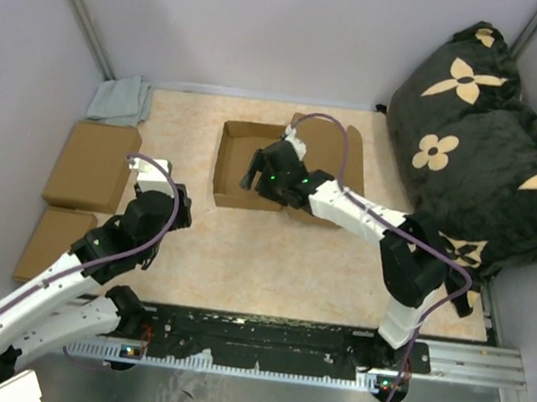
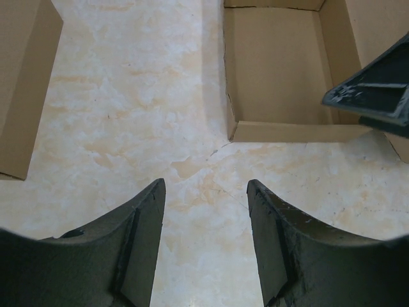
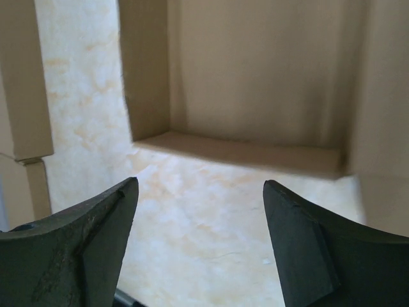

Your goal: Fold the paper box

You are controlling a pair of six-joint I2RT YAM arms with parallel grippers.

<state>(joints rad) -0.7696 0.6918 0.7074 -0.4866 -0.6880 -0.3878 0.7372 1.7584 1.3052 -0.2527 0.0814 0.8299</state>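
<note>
Left gripper is part open and right gripper gapes wide, both empty, while the paper box, upper centre of the top view, looks light, stiff cardboard best pinched at 1 wall edge.

Overhead, wrist views close — sharing paper box

Plain brown paper box

Floral cushion, grey cloth, boxes
</note>
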